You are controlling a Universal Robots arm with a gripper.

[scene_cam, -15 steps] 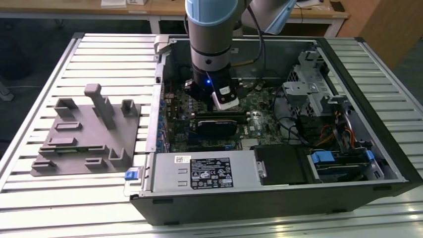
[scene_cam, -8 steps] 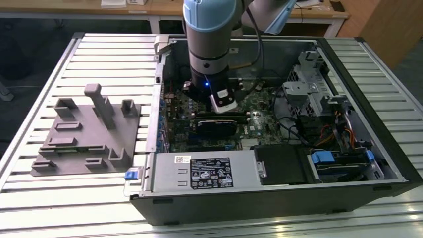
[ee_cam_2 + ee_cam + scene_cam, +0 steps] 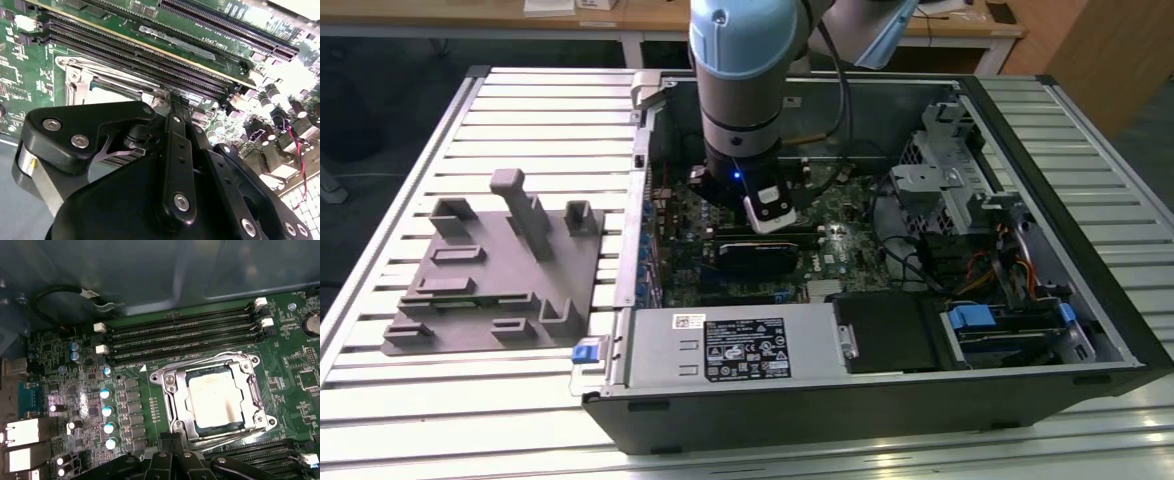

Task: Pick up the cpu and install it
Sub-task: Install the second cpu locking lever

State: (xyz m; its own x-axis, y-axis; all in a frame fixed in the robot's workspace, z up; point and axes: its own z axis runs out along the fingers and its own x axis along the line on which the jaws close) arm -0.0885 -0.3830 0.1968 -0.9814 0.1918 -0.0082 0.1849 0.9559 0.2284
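CPU (image 3: 215,400), silvery-white, sits in the metal socket frame (image 3: 171,396) on the green motherboard (image 3: 130,405) at the right of centre in the first wrist view, with the gripper (image 3: 172,440) low at the frame's bottom edge just beside it, its jaws shut and empty.

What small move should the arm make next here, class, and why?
Probably a short straight lift of the hand. The flat square cpu with the silvery-white top already lies inside the metal socket frame on the green motherboard, and the hand sits beside that frame, not over the chip.
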